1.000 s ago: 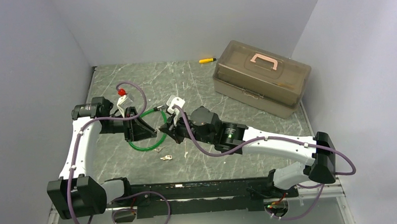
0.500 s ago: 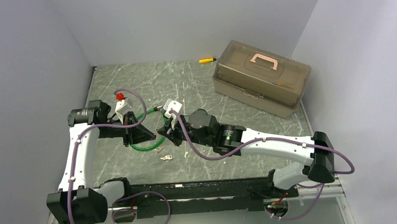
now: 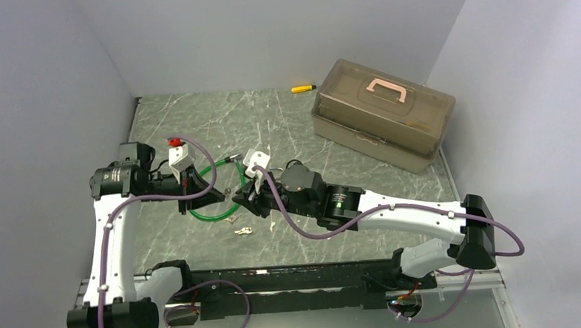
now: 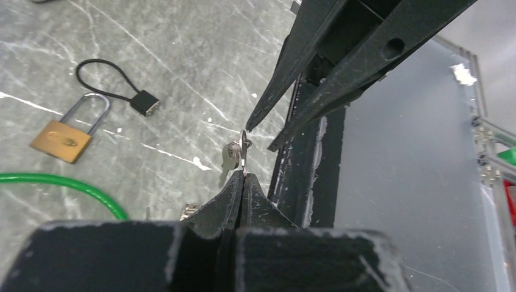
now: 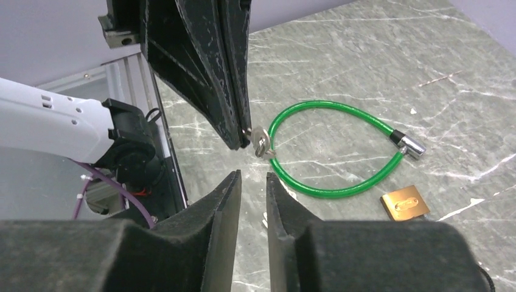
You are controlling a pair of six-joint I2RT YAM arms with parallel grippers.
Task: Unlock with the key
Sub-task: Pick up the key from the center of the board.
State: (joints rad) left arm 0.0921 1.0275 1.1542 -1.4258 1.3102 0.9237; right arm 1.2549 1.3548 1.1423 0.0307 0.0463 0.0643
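1. My left gripper point(image 4: 243, 177) has its scuffed, matte black fingers pressed flat together, clamped on the key point(image 4: 243, 146). The key is a thin sliver of pale silvery metal, held up off the table and sticking edge-on out of the tips.
2. My right gripper point(image 5: 251, 182) faces it tip to tip. Its wedge-shaped jaws stand a narrow slit apart with nothing between them, and the key sits just beyond them, not touching.
3. On the grey, white-veined table point(image 3: 197, 116) below lie, among other things:
   - a small brass padlock point(image 4: 62, 141) with a rounded steel shackle
   - a glossy green cable point(image 4: 36, 178)
   - a black cord loop point(image 4: 145, 102) ending in a small block
4. A translucent brown plastic box point(image 3: 360, 120) with a pink handle stands well apart, far right.
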